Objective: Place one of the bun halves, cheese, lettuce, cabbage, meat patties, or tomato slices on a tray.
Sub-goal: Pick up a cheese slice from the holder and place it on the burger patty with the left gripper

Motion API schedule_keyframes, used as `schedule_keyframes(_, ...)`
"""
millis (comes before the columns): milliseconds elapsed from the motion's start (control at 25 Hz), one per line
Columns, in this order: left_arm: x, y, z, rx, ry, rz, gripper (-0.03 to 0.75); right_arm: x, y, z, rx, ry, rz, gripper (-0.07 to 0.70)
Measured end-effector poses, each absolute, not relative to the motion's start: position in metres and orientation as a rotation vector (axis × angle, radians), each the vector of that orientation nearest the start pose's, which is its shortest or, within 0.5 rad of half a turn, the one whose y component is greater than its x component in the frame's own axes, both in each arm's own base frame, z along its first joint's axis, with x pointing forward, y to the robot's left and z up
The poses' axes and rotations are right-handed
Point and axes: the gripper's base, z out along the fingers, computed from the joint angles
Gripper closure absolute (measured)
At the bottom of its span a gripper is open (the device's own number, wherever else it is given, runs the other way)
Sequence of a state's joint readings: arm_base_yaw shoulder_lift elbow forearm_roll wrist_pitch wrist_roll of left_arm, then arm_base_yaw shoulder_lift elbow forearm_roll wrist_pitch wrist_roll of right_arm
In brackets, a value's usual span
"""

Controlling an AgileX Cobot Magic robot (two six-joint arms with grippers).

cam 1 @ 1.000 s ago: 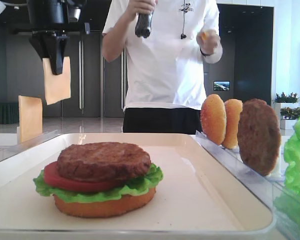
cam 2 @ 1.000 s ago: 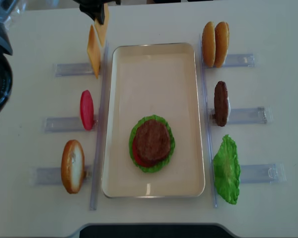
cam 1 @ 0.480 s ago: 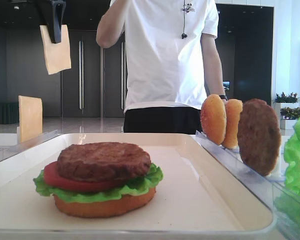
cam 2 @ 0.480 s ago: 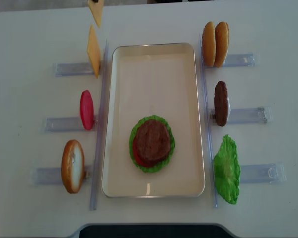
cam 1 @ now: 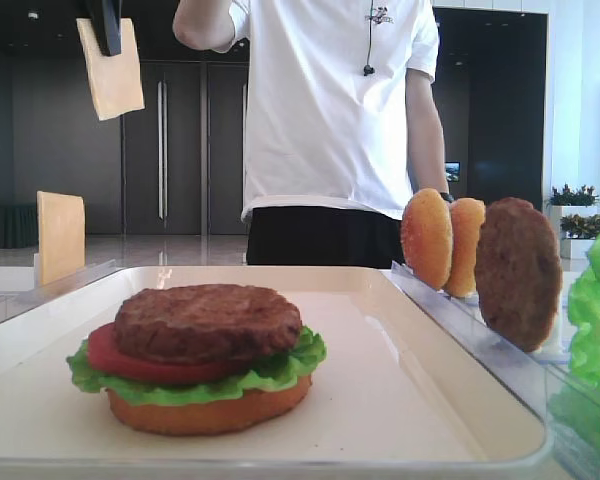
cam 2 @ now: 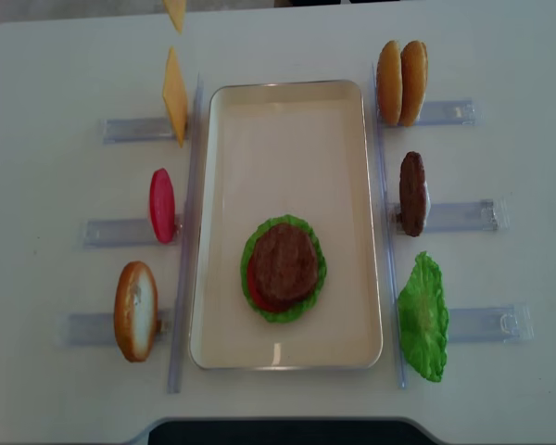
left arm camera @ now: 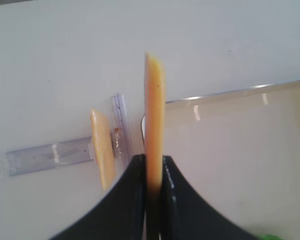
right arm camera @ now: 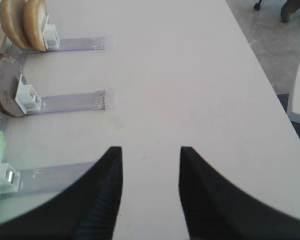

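In the low front view your left gripper [cam 1: 111, 30] hangs high at ten o'clock, jaws clenched on a cheese slice [cam 1: 112, 72] that dangles free so it can be carried over the tray [cam 1: 400, 400], where a patty [cam 1: 208, 320] tops tomato, lettuce and bun, ready for cheese. A spare cheese slice [cam 1: 60, 237] stands upright in its rack, easy to pinch by the edge. Your right wrist view shows the right gripper [right arm camera: 150, 192] with jaws released and empty above bare worktop [right arm camera: 180, 75], parked clear. Your left wrist view shows the held slice edge-on between the jaws, above the tray's corner. From overhead, the held slice peeks in at eleven o'clock; the burger stack [cam 2: 283, 269] sits toward six.
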State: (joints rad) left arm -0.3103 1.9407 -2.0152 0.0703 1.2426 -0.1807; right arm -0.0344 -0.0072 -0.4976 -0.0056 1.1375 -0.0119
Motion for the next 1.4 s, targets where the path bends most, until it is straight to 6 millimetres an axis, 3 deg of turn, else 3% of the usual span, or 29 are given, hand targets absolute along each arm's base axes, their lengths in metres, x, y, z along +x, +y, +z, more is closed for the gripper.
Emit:
schedule_keyframes(280,0.386,-0.119,0.364,0.187,2.648,-0.092,0.683,-0.009,0.000,0.270,0.024,2.116,-0.034,0.338)
schedule_keyframes(920,0.252,-0.078,0.335,0.205,2.837,-0.051,0.683,-0.009,0.000,0.270,0.024,2.116,-0.034,0.338)
schedule_keyframes(1400,0.194,-0.061,0.314,0.146,2.887,-0.080,0.683,-0.009,0.000,0.270,0.024,2.116,-0.034,0.338)
